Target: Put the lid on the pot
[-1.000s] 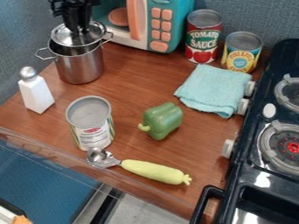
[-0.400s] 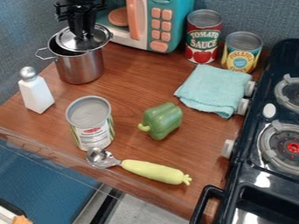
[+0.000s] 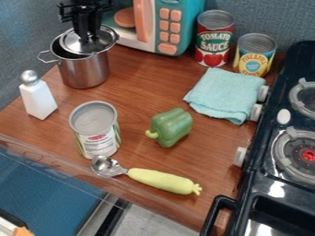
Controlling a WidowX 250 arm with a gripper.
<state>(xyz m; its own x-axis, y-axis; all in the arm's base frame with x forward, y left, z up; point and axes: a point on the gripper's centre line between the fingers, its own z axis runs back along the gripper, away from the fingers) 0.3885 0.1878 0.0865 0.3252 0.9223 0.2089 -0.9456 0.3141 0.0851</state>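
The black gripper [image 3: 89,38] hangs over the pot at the upper left, shut on the lid's top. Under it the shiny metal lid [image 3: 73,44] lies over the right part of the pot's mouth, shifted to the right and slightly tilted. The steel pot [image 3: 86,72] stands upright on the wooden counter, and a dark strip of its inside shows at the left, between lid and rim. The lid's knob is hidden by the gripper.
A white shaker [image 3: 38,97] and an open-looking can [image 3: 96,130] stand nearer the front. A toy microwave [image 3: 175,27] is right behind the pot. Further right are a green pepper [image 3: 170,127], cloth [image 3: 225,94], two cans and the stove [image 3: 289,184].
Between the oldest frame and now, the gripper and the lid have shifted a little to the right and down in the view. The pot has stayed in place.
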